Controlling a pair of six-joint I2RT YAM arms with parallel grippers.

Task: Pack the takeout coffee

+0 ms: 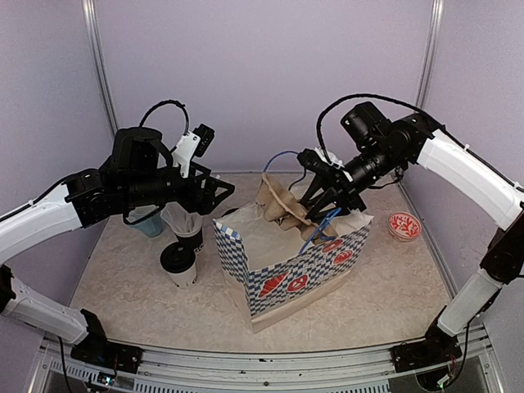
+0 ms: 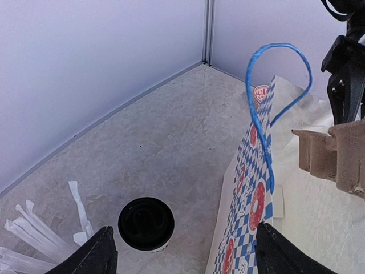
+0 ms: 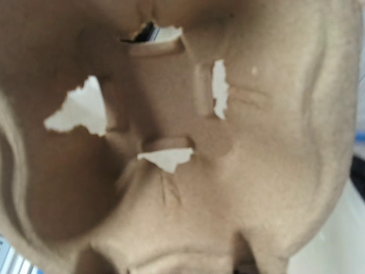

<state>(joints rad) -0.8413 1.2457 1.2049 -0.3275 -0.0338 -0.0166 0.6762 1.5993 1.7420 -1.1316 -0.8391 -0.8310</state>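
Right tool (image 1: 317,207) pinching brown cup tray (image 1: 278,201) over bag (image 1: 286,282), likely going in first. Left tool (image 2: 185,254) spread, hovering above lidded cup (image 2: 146,224) at bag's 9 o'clock.

Robot lab cell, plain walls (image 1: 262,82), metal frame (image 1: 97,65)

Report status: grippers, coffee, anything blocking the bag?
Left gripper open, empty, above one lidded coffee cup outside the bag. Right gripper shut on pulp carrier over bag mouth. Second cup partly in view behind the bag.
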